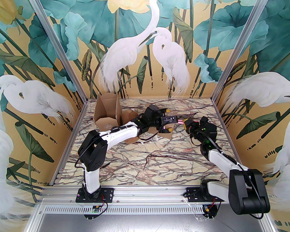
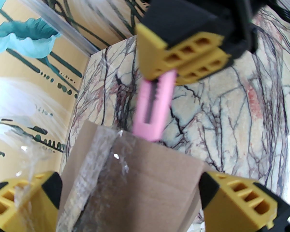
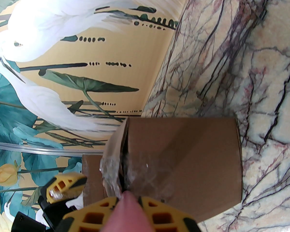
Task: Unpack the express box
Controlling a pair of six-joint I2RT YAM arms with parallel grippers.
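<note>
1 cardboard box, taped seam gaping. 1 pink knife, clamped in right gripper, tip at seam. 1 left gripper, fingers spread wide, above box.

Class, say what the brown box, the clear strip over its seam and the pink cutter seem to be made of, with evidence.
Brown flat-sided box: apparently cardboard, matte; folded flaps, raw edges. Clear wrinkled strip over its seam: probably plastic packing tape, glossy; it glints and crinkles. Slim pink slotted cutter: likely moulded plastic, smooth; blur leaves its finish unsure.
</note>
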